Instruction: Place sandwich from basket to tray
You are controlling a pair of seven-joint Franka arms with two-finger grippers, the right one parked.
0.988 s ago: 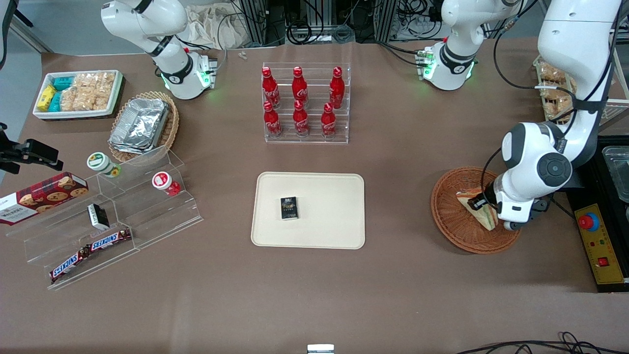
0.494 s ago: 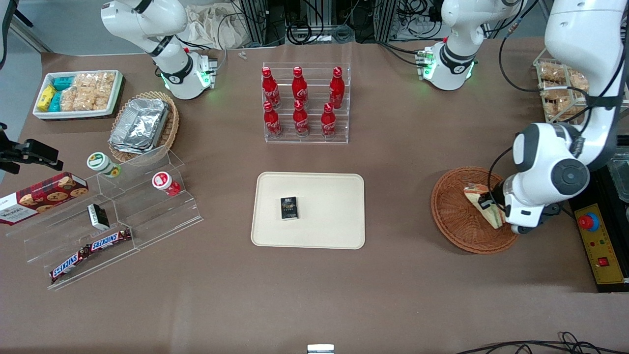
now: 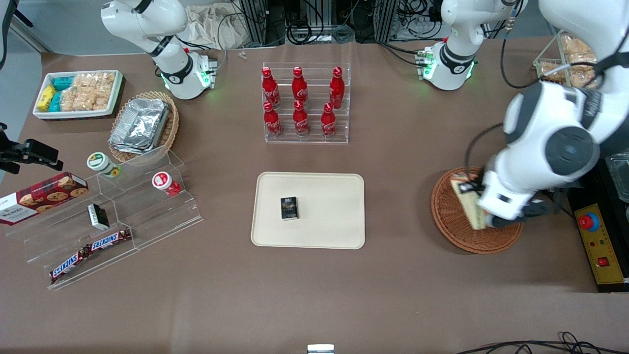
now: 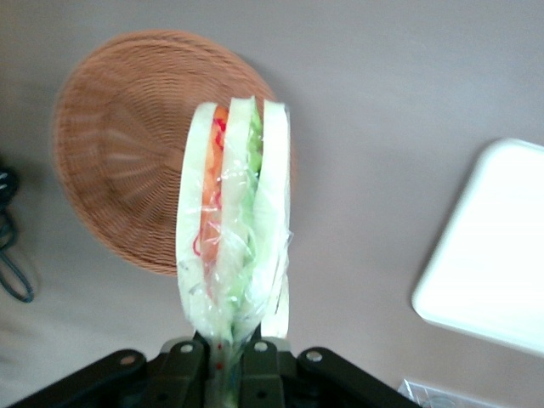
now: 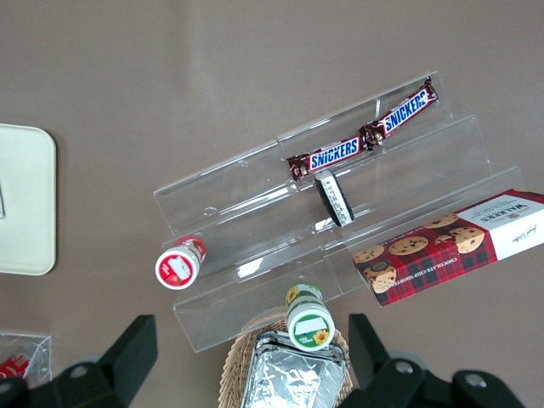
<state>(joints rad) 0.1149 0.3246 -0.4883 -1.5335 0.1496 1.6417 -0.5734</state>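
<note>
The left arm's gripper (image 4: 228, 357) has its jaws clamped on the narrow end of the triangular wedge sandwich (image 4: 234, 229) of pale bread with orange and green filling, wrapped in clear film. The sandwich hangs clear above the round, reddish-brown woven wicker basket (image 3: 454, 221) — no part of it touches the weave. In the front view the sandwich (image 3: 467, 202) shows edge-on over the basket, the gripper (image 3: 484, 214) beside it. The flat cream-beige rectangular plastic tray (image 3: 329, 228) lies on the brown desk (image 3: 314, 295), well apart from the basket toward the parked arm's end, with a small black packet (image 3: 289, 207) on it.
</note>
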